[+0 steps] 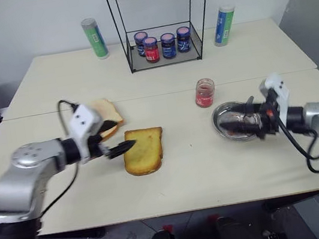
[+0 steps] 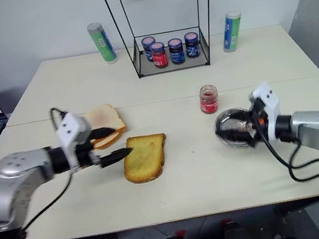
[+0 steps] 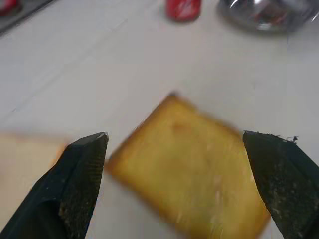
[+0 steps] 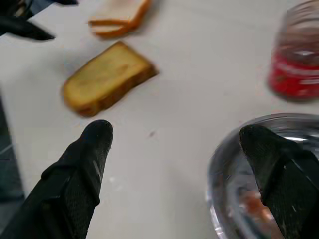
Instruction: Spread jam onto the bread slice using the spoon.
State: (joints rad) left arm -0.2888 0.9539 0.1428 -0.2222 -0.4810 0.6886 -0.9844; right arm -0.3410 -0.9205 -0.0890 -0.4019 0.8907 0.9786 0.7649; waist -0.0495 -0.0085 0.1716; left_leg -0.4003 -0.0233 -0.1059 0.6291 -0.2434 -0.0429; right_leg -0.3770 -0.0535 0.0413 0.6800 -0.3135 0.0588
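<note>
Since both claws are empty, step: between grips, as I read it; no spreading is under way.
left claw (image 1: 116, 138): jaws wide apart, holding nothing, tips well above the desk (image 1: 216, 171).
bread slice (image 1: 144, 151): flat on the desk just ahead of the left claw's tips, crust edge near them; I see no red on top.
paler slices (image 1: 108, 110): just behind the left claw, not touched.
right claw (image 1: 244, 119): jaws spread wide, nothing between them, poised over the metal bowl (image 1: 225, 130).
jam (image 1: 204, 93): in its open jar, near the right claw, beyond the bowl, well apart from the left claw.
spoon: can't make it out; something reddish lies in the bowl under the right claw, too blurred to name.
next: find the spoon, close the right claw on its handle, go to the jar, then the bread.
</note>
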